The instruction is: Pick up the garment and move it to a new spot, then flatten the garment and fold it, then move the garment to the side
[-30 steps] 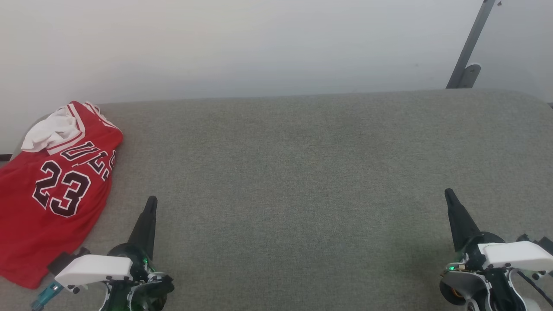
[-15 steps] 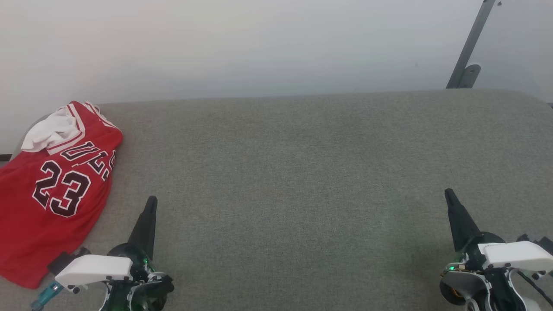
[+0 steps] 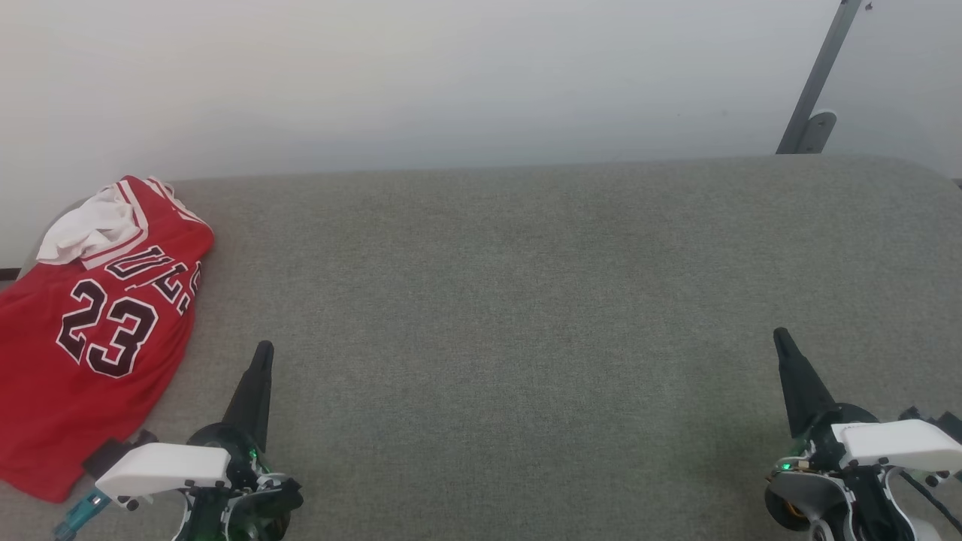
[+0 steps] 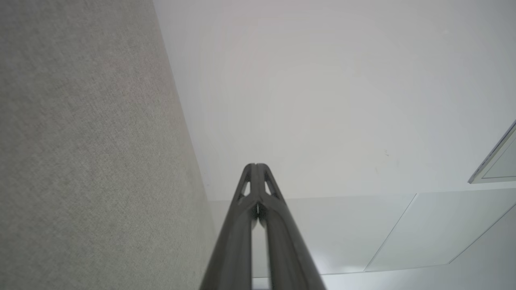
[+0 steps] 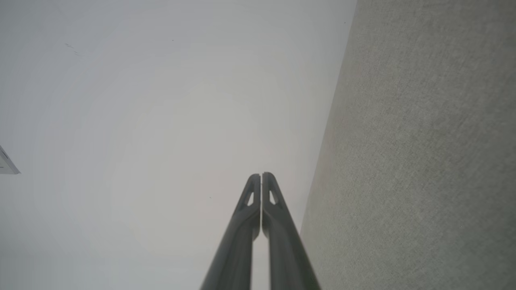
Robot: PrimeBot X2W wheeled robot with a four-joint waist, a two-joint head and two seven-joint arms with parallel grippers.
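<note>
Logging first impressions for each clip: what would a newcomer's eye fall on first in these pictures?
The red jersey, its black 23 facing up and a white sleeve bunched at its far end, lies rumpled at the far left of the grey padded surface. The left gripper and right gripper sit shut at the head view's lower corners, both apart from the jersey.

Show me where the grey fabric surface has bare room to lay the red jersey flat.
The grey fabric surface lies bare between the shut left gripper and the shut right gripper, back to the white wall. It is crowded at the far left edge, where the red jersey with white sleeves lies.
</note>
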